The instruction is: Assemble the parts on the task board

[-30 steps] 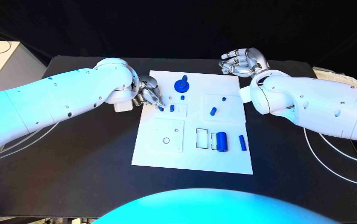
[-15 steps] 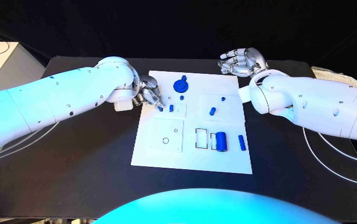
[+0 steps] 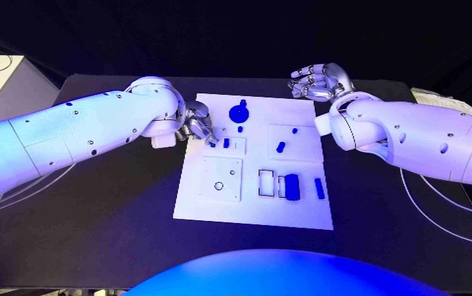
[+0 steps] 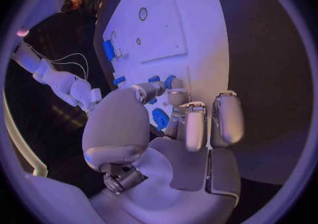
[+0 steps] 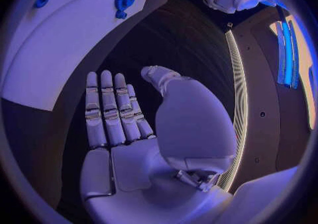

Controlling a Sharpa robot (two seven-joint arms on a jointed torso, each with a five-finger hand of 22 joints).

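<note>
From my remote station I read the left hand [image 3: 197, 127] at the left edge of the task board [image 3: 254, 207], near its far half. Its fingertips [image 4: 174, 82] sit at a small blue peg [image 3: 213, 143] on the board; I cannot tell whether they pinch it or only touch it. A second small peg [image 3: 226, 143] stands just beside the first, away from the hand.

The right hand [image 3: 320, 82] hovers over the black table [image 3: 108, 207] just beyond the board's far right corner, touching nothing. In the right wrist view its fingers [image 5: 109, 110] lie straight and side by side with the thumb apart, and the palm is bare: released, grasping nothing.

Part positions on the board:
- Blue gear [image 3: 239, 112]: far edge, between the two hands, lying flat, with a small stub on its far side.
- Short blue pin [image 3: 282, 147]: right of centre, long axis tilted slightly off the board's length.
- Small blue dot [image 3: 294, 131]: just beyond the pin.
- Blue cylinder [image 3: 291, 186]: near right quarter, lying with its long axis along the board's length, beside a rectangular outline [image 3: 267, 182].
- Slim blue bar [image 3: 320, 187]: right of the cylinder, parallel to it.

The board lies flat with its long axis running away from the robot. The room beyond the table is dark
</note>
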